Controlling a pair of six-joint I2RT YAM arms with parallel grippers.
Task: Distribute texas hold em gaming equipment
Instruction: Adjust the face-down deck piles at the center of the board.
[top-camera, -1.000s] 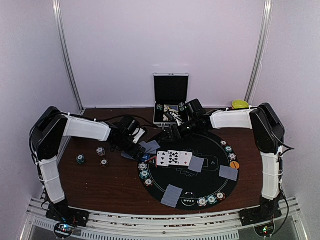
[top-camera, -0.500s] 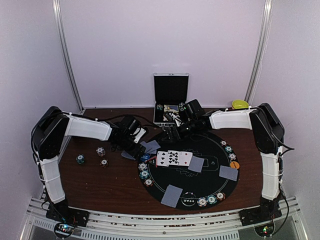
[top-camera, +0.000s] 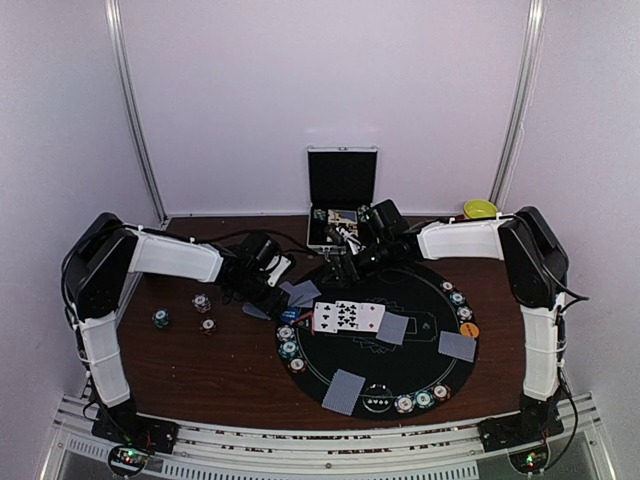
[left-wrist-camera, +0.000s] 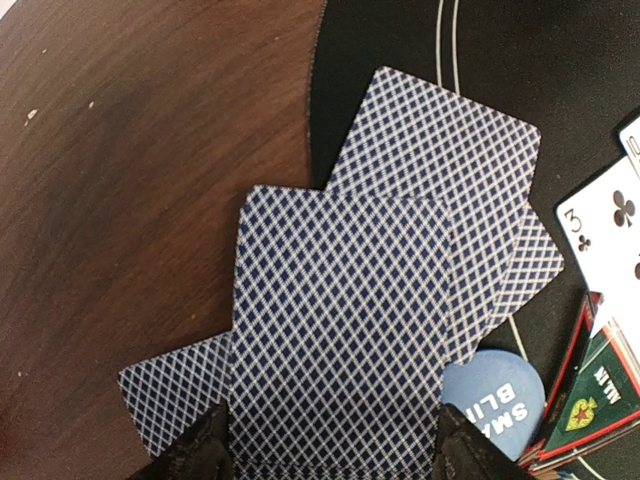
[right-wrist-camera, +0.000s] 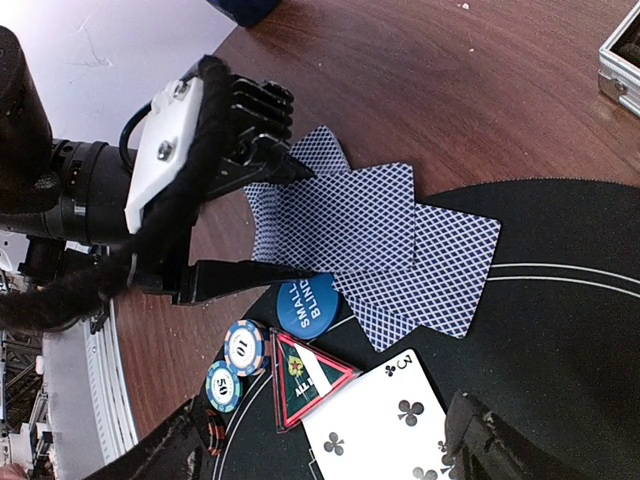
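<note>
Reference landmark: black round mat (top-camera: 400, 290).

Left gripper (left-wrist-camera: 335, 452): at the mat's left rim, low over a fan of face-down cards (left-wrist-camera: 340, 320) lying across that rim. Fingers (left-wrist-camera: 205, 452) spread to the width of the top card, one at each long edge. Firm clamping on that card: cannot tell.

Right gripper (right-wrist-camera: 325, 420): above the mat's far-left area, jaws wide apart, nothing between them.

Just inside the left rim, beside the fan: blue button (left-wrist-camera: 495, 392) marked SMALL BLIND, triangular red-and-green marker (right-wrist-camera: 305, 378), striped-edge chips (right-wrist-camera: 235, 365).

Near the mat's centre: face-up cards (top-camera: 348, 317) in a row, a three of clubs at the left end.

Right of centre, at the right rim and at the near rim: single face-down cards (top-camera: 393, 328), well apart.

At the right rim: rim chips (top-camera: 458, 298) and orange button (top-camera: 470, 329).

Off the mat to the left, on the brown table (top-camera: 200, 370): loose chips (top-camera: 202, 302).

Beyond the far rim: open silver case (top-camera: 342, 185).
</note>
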